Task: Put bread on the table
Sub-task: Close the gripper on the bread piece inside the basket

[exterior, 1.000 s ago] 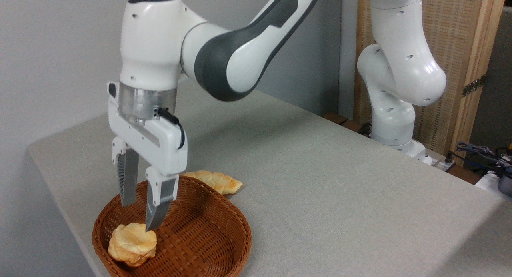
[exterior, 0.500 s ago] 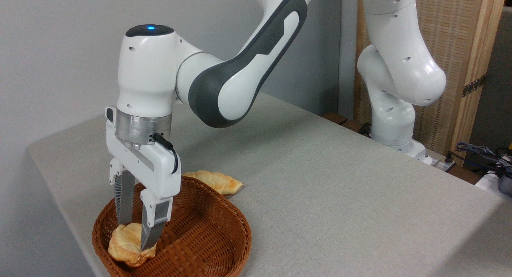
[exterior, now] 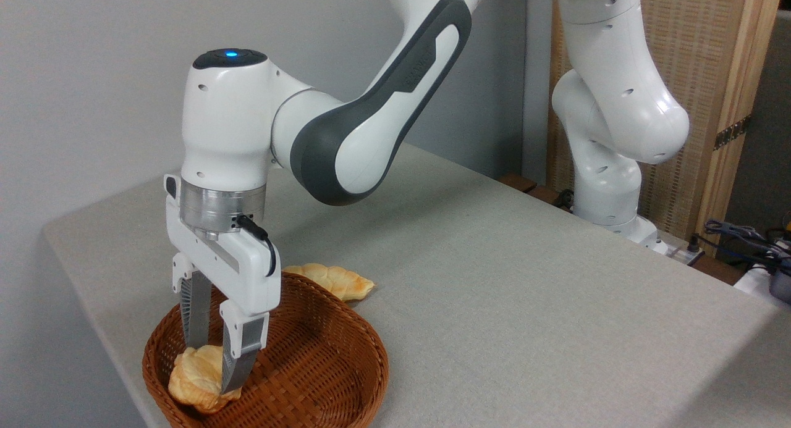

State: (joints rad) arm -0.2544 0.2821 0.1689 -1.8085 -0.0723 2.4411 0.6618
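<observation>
Fingers (exterior: 230, 366) still open astride upright bread (exterior: 196, 378)

Table (exterior: 494, 280): large flat top, light grey-beige speckled cloth, rounded corner at far left. Brown woven wicker basket (exterior: 321, 378) sat directly on cloth near front-left edge. Flat elongated golden pastry (exterior: 337, 280) lay on cloth just behind basket, partly hidden by its rim. White robot base (exterior: 624, 224) stood at far right edge of table.
</observation>
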